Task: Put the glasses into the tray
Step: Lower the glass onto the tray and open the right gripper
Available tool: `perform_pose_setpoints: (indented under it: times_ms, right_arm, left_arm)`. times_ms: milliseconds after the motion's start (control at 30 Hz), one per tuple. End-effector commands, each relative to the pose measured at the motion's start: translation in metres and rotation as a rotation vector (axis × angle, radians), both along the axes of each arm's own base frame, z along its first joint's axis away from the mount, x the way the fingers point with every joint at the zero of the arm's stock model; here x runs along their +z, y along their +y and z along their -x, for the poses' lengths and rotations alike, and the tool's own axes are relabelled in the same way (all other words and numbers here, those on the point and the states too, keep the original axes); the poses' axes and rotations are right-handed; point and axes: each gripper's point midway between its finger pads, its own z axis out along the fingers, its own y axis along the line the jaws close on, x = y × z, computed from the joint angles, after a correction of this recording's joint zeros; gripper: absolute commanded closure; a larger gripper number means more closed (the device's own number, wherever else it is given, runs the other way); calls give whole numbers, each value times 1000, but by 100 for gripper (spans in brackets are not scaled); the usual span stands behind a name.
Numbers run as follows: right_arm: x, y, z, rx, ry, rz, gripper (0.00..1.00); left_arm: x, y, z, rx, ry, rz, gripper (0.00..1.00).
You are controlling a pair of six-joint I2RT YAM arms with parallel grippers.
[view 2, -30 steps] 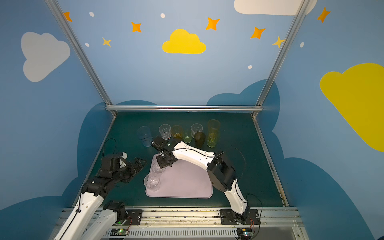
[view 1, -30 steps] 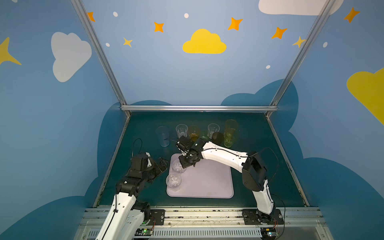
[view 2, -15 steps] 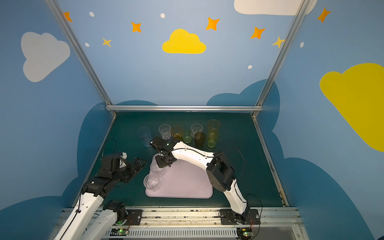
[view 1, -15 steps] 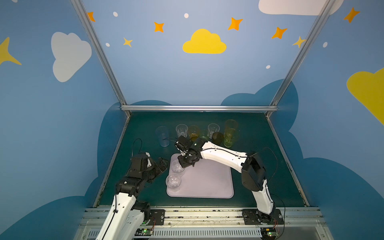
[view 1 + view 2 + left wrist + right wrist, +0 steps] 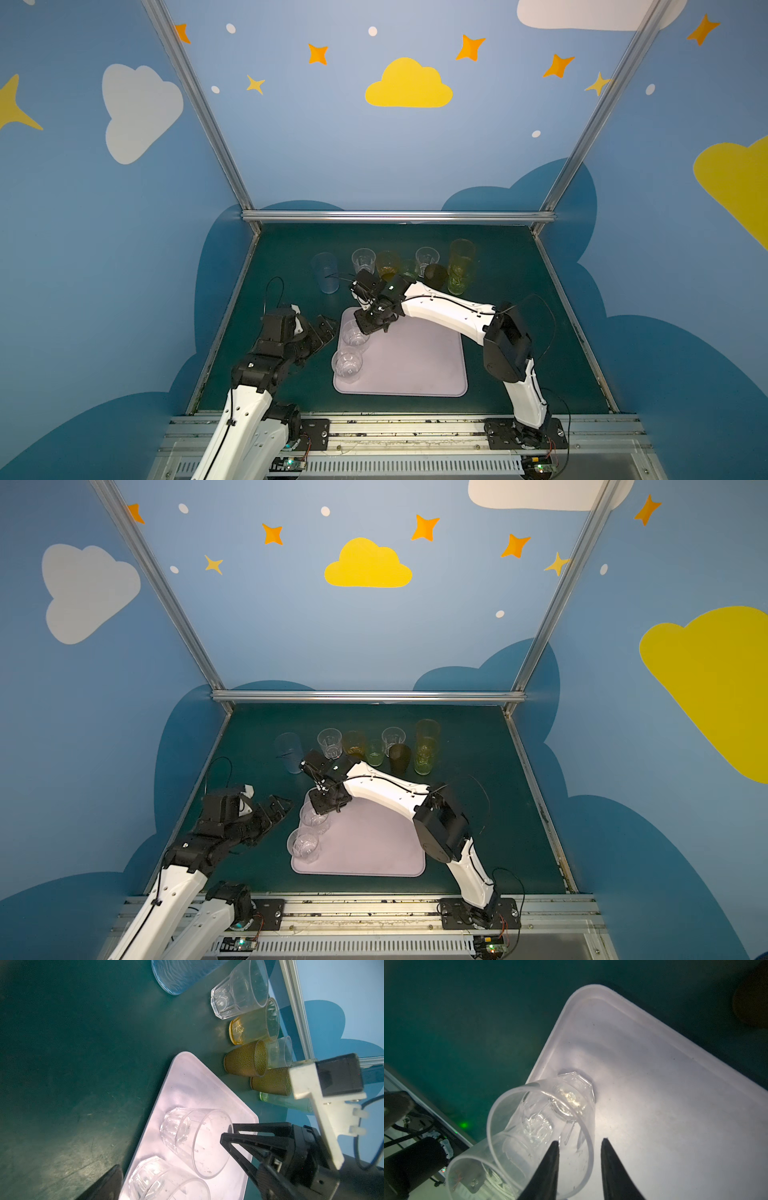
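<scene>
Right gripper (image 5: 579,1140), jaws parted astride the rim of the clear faceted tumbler (image 5: 542,1109), sets it in the tray (image 5: 664,1095) at its ten o'clock corner, likely saving room; left gripper (image 5: 323,327) hangs open.

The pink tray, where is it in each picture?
In a top view: the tray lies low in the middle, on the green table.
In a top view: the tray again low in the middle, slightly further left.
Left wrist: the tray centre, running to the bottom edge.
Right wrist: the tray fills the right half.
Shared landmark: the clear glass nearest the tray's rounded far corner.
</scene>
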Motion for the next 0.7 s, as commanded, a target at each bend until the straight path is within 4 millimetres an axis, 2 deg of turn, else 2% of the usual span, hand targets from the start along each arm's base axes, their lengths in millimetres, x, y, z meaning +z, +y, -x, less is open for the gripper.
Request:
perform_pose_setpoints:
  times_ms: [0, 233, 667]
  right_arm:
    - [22, -8, -9, -36, -38, -35, 63]
    - [42, -24, -22, -79, -99, -48, 49]
    - [72, -73, -41, -187, -203, -116, 28]
  left_arm:
    - [-2, 3, 0, 5, -6, -13, 0]
    - [2, 3, -1, -3, -28, -21, 0]
    - [17, 0, -5, -26, -98, -21, 0]
